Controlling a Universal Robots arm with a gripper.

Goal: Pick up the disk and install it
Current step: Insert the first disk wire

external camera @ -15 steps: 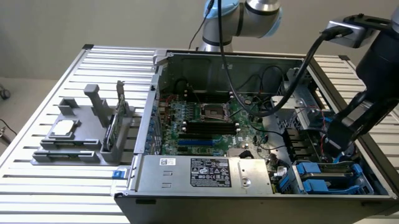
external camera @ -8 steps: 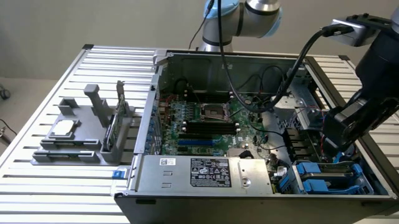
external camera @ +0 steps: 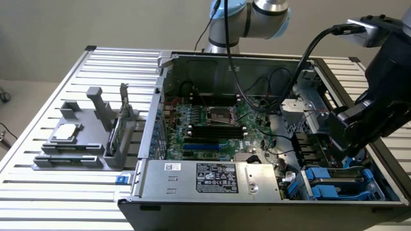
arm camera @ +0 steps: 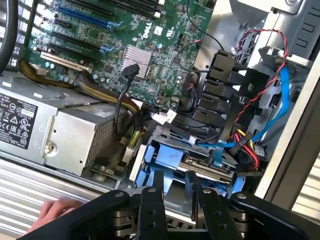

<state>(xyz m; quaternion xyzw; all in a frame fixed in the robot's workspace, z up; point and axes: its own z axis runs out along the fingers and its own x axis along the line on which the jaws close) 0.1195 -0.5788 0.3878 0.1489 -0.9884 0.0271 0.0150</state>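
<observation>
The disk shows in the wrist view as a grey body in a blue plastic carrier. It sits low in the drive bay at the front corner of the open computer case. My black gripper hangs straight over it, and its two fingers stand apart above the carrier, with nothing seen between them. In the exterior view the gripper reaches down into the case at the exterior view's right, just above the blue plastic.
Red, black and blue cables run beside the bay. The silver power supply and green motherboard fill the case. A grey fixture holds a square chip and an upright green card. Something hand-like shows outside the case.
</observation>
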